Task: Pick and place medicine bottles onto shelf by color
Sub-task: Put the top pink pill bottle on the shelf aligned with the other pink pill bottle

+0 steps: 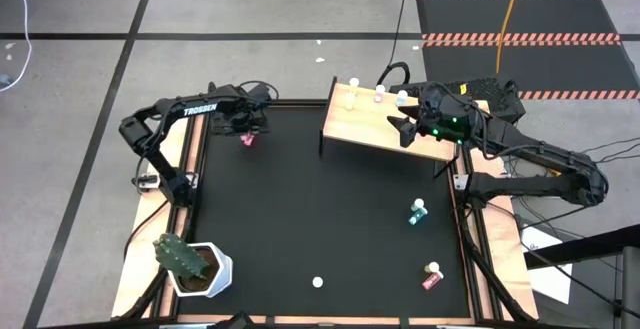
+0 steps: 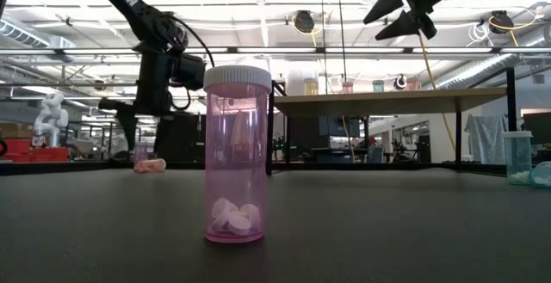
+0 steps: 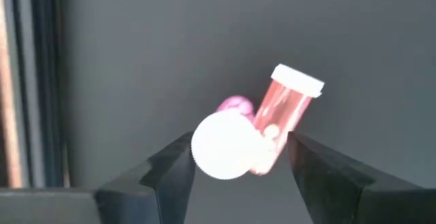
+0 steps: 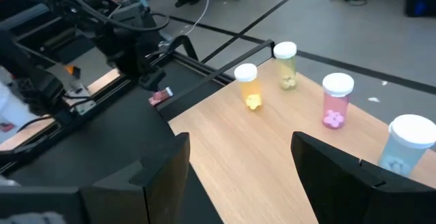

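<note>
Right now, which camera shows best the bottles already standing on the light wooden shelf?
The right wrist view: four white-capped bottles stand apart on the light wooden shelf, colours plain. The high view shows little more than caps; the low view shows them small and far off; the left wrist view shows none.

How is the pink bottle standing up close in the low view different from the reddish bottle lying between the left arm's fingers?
The clear pink white-capped bottle stands upright, while the clear reddish-pink white-capped bottle lies tipped over on the black table. The pink one stands alone, far from both arms; the reddish one lies between the left gripper's fingers, beside a second capped bottle. Both are see-through, white-capped and hold pills.
</note>
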Controlling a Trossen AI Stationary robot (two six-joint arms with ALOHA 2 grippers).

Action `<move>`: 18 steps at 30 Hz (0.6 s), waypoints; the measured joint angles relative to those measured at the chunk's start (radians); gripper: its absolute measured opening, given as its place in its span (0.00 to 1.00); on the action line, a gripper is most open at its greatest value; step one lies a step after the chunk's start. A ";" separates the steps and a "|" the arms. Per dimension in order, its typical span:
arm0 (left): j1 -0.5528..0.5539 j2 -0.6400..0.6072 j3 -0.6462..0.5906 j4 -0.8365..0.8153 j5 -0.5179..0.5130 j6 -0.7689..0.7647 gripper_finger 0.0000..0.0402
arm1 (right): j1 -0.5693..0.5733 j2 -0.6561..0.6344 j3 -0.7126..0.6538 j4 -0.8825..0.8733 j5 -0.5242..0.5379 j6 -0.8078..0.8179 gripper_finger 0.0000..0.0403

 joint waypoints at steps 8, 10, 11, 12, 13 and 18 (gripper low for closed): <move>0.011 0.000 0.001 0.021 -0.007 -0.027 0.57 | -0.033 0.000 0.000 -0.001 -0.062 0.001 0.63; 0.016 0.000 0.001 0.020 -0.013 -0.020 0.57 | -0.033 0.000 0.000 -0.001 -0.062 0.001 0.63; 0.017 0.000 0.001 0.016 -0.017 -0.019 0.57 | -0.033 0.000 0.000 -0.001 -0.062 0.001 0.63; 0.017 0.000 0.001 0.009 -0.021 -0.020 0.57 | -0.033 0.000 0.000 -0.001 -0.062 0.001 0.63; 0.018 0.000 0.001 0.004 -0.029 -0.023 0.57 | -0.033 0.000 0.000 -0.001 -0.062 0.001 0.63; 0.020 0.000 0.001 0.002 -0.063 -0.041 0.57 | -0.032 0.000 0.000 -0.001 -0.062 0.004 0.61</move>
